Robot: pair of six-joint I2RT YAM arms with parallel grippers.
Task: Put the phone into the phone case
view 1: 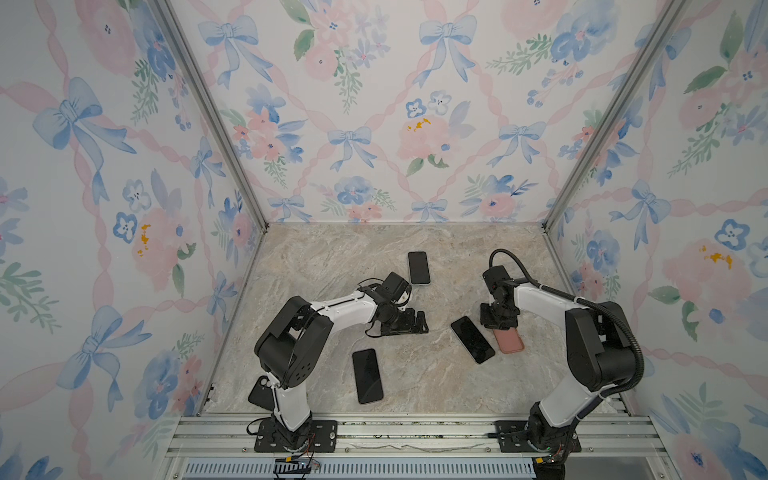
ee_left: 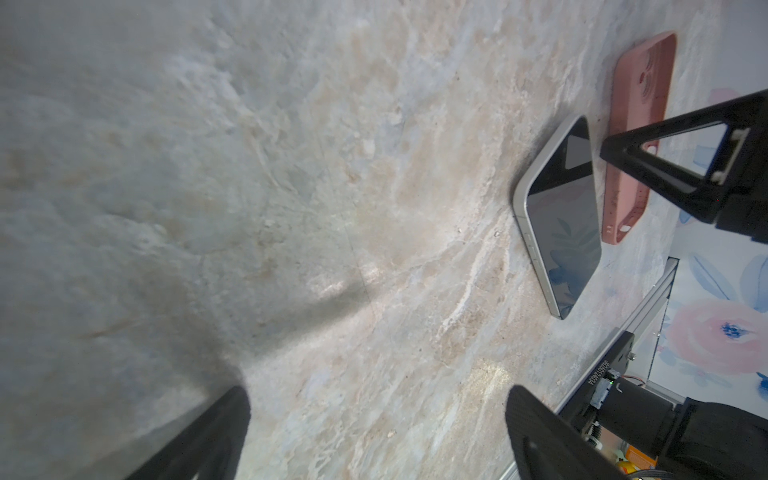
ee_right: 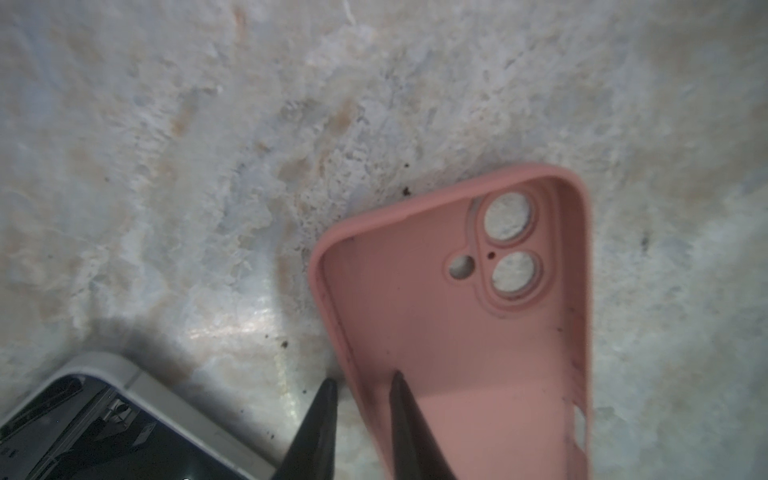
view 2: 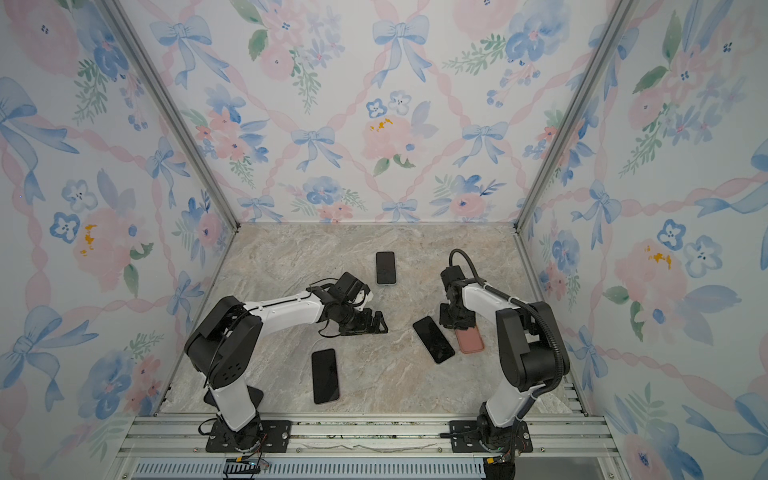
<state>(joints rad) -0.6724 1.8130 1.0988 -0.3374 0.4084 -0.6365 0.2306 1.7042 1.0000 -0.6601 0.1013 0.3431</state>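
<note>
Right tool (ee_right: 360,384) narrowed astride pink phone case (ee_right: 457,332) side wall, one finger inside, one outside; contact unclear. Case flat on tabletop (view 1: 415,374), phone (view 1: 472,339) just beside. Left tool (view 1: 409,322) wide open, empty.

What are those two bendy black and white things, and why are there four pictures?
They are two robot arms, a left arm and a right arm, fixed at the front edge of a marble table. Two pictures look down from above, side by side like two eyes. The other two come from small cameras on the arms' wrists.

Three dark phones show clearly on the table: a far phone, a near phone and a middle phone, which lies beside an empty pink case.

The left tool is open and holds nothing. The right tool has one finger inside the pink case and one outside, around its side wall. Whether it pinches yet is unclear.
</note>
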